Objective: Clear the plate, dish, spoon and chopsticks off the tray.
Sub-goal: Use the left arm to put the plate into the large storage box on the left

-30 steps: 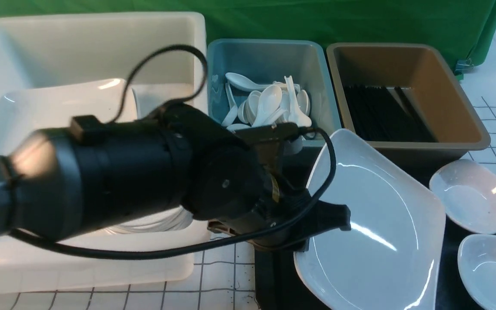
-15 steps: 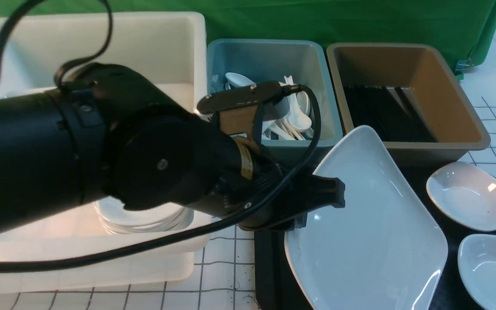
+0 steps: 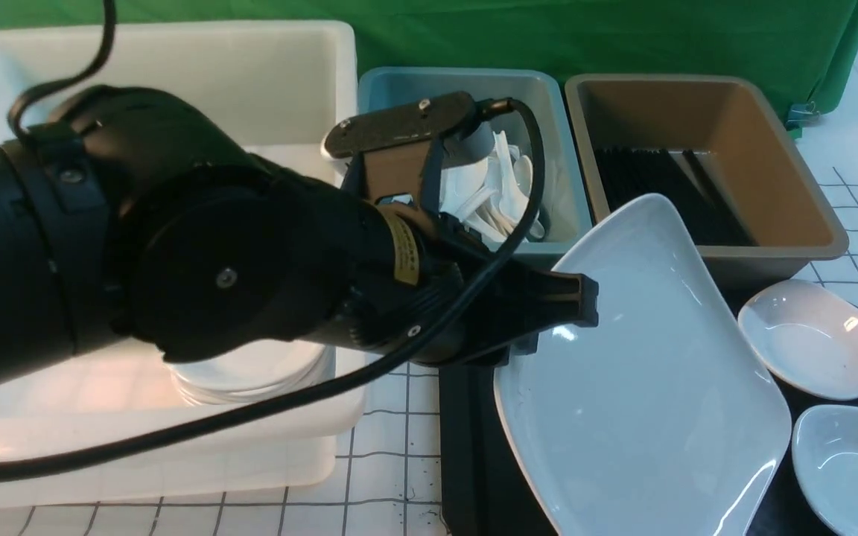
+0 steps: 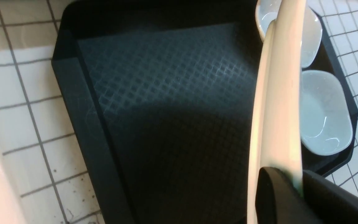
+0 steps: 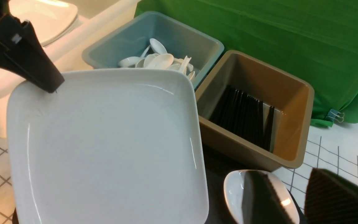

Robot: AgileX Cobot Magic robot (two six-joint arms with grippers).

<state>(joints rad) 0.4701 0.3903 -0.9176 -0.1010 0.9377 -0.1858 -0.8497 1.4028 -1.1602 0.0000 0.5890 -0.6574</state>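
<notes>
Beyond tray (image 3: 466,447): blue tub (image 3: 459,104) spoons (image 3: 488,193), brown tub (image 3: 764,149) chopsticks (image 3: 660,193).

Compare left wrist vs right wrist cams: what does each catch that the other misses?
Left wrist only: the wide bare floor of the black diamond-textured plastic tray, and two small white rounded dishes side by side.
Right wrist only: blue plastic tub of white spoons, brown plastic tub of black chopsticks, green cloth, the open right gripper.
Both: the large white square plate clamped at its rim by the left gripper, and one dish.
</notes>
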